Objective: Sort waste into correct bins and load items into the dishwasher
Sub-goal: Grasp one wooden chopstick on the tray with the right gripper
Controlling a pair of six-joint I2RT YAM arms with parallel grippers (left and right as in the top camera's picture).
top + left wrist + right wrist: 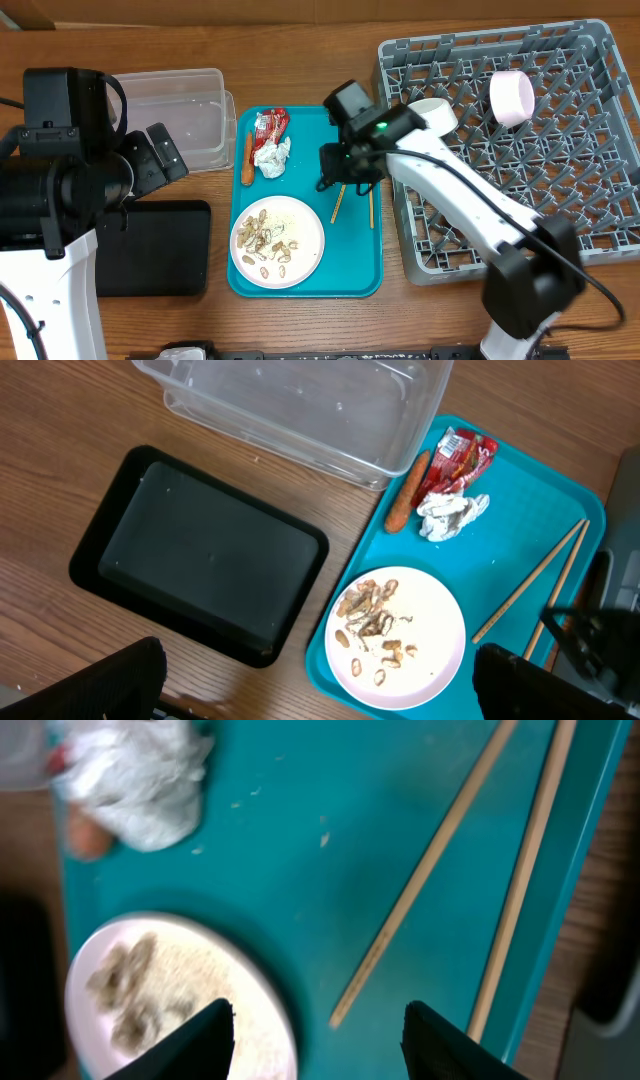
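Observation:
On the teal tray (355, 275) lie a red wrapper (270, 122), a carrot piece (247, 158), a white tissue (272, 157), a white plate (305, 245) of beige shell scraps (268, 240) and two chopsticks (337, 203). My right gripper (345, 172) hovers open over the chopsticks. In the right wrist view the left chopstick (430, 870) ends between the fingers (195, 1040), untouched, and the other chopstick (525, 870) runs beside the right finger. My left gripper (315, 690) is open wide and empty, high above the table, left of the plate (400, 635). The clear tub (190, 115) is empty.
The grey dish rack (520, 170) stands at the right, holding a pale pink bowl (512, 97) and a white cup (432, 113). The black tray (150, 248) lies at the front left, below the tub. My right arm crosses the rack's left edge.

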